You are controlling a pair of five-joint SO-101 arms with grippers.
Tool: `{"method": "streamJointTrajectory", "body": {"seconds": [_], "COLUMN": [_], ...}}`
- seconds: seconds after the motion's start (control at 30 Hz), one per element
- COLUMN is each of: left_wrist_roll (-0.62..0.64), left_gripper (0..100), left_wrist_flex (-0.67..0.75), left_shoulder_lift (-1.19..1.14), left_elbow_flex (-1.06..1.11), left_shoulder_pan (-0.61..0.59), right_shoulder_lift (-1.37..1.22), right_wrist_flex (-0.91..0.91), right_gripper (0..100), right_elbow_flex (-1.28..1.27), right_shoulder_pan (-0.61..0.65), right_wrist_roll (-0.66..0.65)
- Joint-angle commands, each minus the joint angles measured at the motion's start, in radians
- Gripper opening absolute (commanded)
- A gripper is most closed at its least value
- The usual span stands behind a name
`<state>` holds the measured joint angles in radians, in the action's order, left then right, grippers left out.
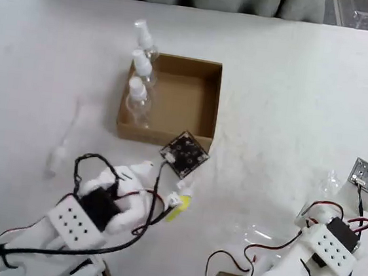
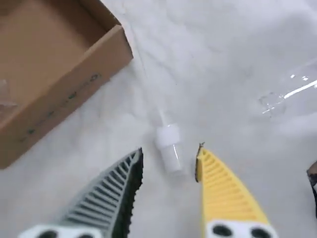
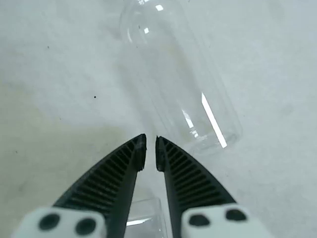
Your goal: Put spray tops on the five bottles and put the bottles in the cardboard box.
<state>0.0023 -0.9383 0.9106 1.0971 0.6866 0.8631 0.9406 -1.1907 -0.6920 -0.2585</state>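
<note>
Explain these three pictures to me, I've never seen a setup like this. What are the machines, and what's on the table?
These are two small robot arms at a white table. One picture looks down from above; the other two come from a camera on each arm's wrist. A cardboard box has three bottles with spray tops standing inside. The left claw is open, with a loose spray top lying on the table between its fingers. The right claw is shut and empty, near a clear bottle lying on its side.
</note>
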Motion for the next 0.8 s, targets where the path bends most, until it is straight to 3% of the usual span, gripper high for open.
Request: {"method": "streamJointTrajectory", "body": {"seconds": [0.0, 0.17, 0.43, 0.77], "left_wrist_roll": [-0.006, -0.003, -0.006, -0.003], "left_gripper": [21, 24, 23, 23], "left_wrist_flex": [0.071, 0.149, 0.293, 0.183], "left_shoulder_lift": [-0.087, -0.232, -0.404, -0.639], "left_elbow_flex": [-0.003, -0.008, -0.009, -0.203], "left_shoulder_pan": [0.035, 0.025, -0.102, -0.105], "right_shoulder_lift": [0.021, 0.021, 0.021, 0.022], "right_wrist_flex": [0.004, 0.004, 0.004, 0.004], "right_gripper": [2.5, 2.5, 2.5, 2.5], "right_elbow_flex": [0.009, 0.009, 0.009, 0.011], "right_shoulder_pan": [-0.010, -0.008, -0.007, -0.010], "right_wrist_roll": [-0.011, -0.011, -0.011, -0.011]}}
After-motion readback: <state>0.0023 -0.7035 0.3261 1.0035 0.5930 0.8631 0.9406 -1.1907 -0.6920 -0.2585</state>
